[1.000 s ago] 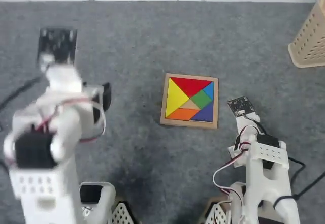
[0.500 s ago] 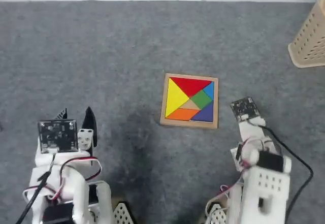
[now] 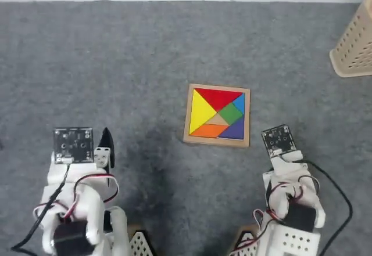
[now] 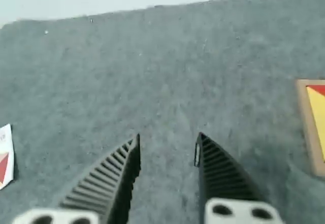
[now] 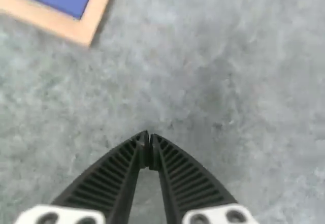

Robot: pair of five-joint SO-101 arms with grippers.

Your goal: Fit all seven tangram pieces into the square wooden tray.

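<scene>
Grey carpet (image 3: 145,53) is stretching wide around both arms, which have pulled back toward the near edge. Nearest, the left gripper (image 4: 166,142) is hanging with fingers spread, and the right gripper (image 5: 148,135) is pressed together just short of the wooden tray (image 3: 187,116). Mid-table, that tray is holding all seven tangram pieces (image 3: 218,114), well apart from the basket (image 3: 354,41) at the far right edge.
</scene>
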